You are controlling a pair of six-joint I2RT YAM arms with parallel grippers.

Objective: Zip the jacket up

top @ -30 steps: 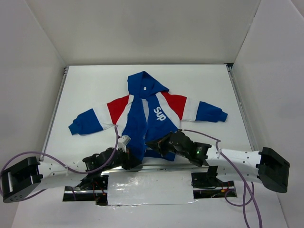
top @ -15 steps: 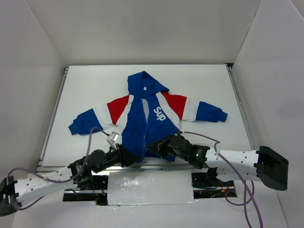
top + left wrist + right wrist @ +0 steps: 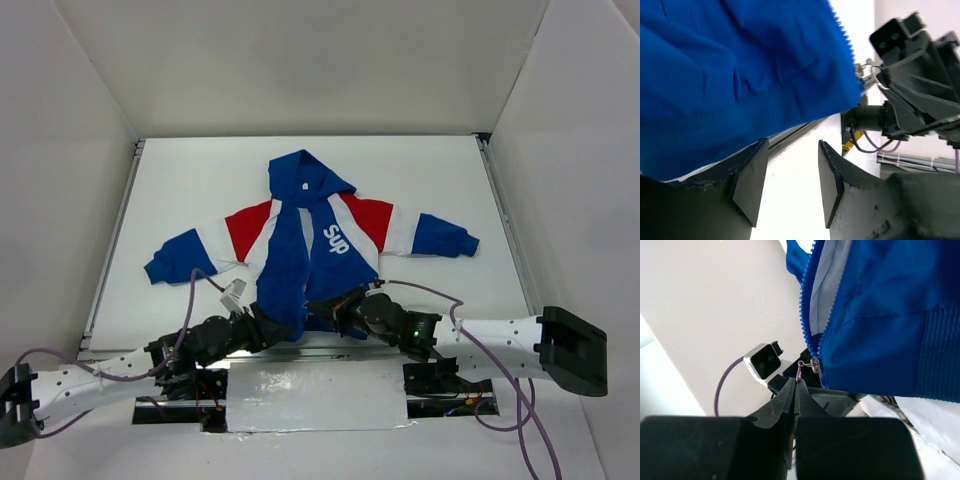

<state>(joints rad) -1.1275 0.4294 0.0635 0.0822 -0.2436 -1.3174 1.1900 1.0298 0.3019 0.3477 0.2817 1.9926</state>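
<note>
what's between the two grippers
The jacket: its bottom hem lies between the left gripper and the right gripper. The top view shows this.

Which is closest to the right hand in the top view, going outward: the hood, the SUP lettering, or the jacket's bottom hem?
1. Bottom hem, right at the right hand, near edge.
2. SUP lettering, on the chest.
3. Hood, at the far end.
</note>
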